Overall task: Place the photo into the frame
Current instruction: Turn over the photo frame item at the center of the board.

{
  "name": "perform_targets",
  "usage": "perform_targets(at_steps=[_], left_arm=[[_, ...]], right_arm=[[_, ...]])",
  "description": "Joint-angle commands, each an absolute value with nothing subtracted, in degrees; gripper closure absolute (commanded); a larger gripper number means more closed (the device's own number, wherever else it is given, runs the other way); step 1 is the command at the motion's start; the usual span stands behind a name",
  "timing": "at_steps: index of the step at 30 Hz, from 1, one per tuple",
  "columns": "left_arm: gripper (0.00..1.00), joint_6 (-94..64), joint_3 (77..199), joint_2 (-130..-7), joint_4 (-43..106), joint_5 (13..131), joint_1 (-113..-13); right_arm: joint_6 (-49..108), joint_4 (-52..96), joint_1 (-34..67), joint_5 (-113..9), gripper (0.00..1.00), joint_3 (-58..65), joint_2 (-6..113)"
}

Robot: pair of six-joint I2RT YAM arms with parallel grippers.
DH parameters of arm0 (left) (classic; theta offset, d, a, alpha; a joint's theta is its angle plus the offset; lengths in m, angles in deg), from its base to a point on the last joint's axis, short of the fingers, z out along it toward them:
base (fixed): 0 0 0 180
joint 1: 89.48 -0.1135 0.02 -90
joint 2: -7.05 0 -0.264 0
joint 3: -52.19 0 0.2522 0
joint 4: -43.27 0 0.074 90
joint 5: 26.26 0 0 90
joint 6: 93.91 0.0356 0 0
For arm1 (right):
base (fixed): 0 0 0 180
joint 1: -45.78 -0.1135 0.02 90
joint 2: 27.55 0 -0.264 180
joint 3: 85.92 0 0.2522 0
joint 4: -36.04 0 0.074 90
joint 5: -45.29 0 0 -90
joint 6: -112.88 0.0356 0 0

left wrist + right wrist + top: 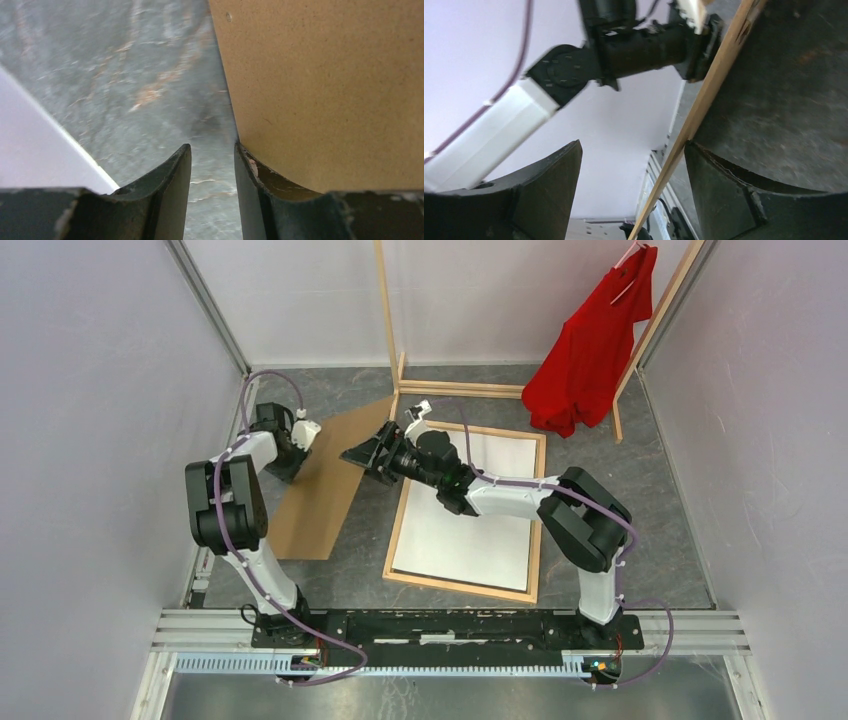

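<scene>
The photo (470, 515) lies white side up inside the light wood frame (455, 588) on the grey floor, right of centre. The brown backing board (320, 490) lies slanted to the frame's left. My left gripper (289, 470) is at the board's left edge. In the left wrist view it (212, 146) is slightly open with only floor between the fingers, and the board (325, 90) lies against the right finger. My right gripper (366, 455) is wide open at the board's right edge. In the right wrist view (631, 145) the board's thin edge (704, 105) runs between the fingers.
A wooden clothes rack (385, 310) with a red shirt (590, 350) stands at the back, just behind the frame. Lavender walls close in on both sides. The arms' metal base rail (450, 625) runs along the near edge.
</scene>
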State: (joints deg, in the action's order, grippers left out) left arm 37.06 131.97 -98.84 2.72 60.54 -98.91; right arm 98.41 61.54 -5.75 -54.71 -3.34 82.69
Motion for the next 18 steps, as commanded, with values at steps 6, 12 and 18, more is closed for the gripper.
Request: perform_targets(at_steps=[6, 12, 18], left_arm=[[0.55, 34.0, 128.4, -101.9, -13.1, 74.9, -96.9], [0.31, 34.5, 132.2, -97.9, -14.7, 77.1, -97.2], [0.0, 49.9, 136.5, -81.8, -23.6, 95.8, -97.0]], right_arm=[[93.1, 44.5, -5.2, -51.4, 0.31, -4.7, 78.0], [89.7, 34.5, -3.3, -49.0, 0.88, -5.7, 72.2], [95.1, 34.2, 0.7, -54.8, 1.0, -7.8, 69.8]])
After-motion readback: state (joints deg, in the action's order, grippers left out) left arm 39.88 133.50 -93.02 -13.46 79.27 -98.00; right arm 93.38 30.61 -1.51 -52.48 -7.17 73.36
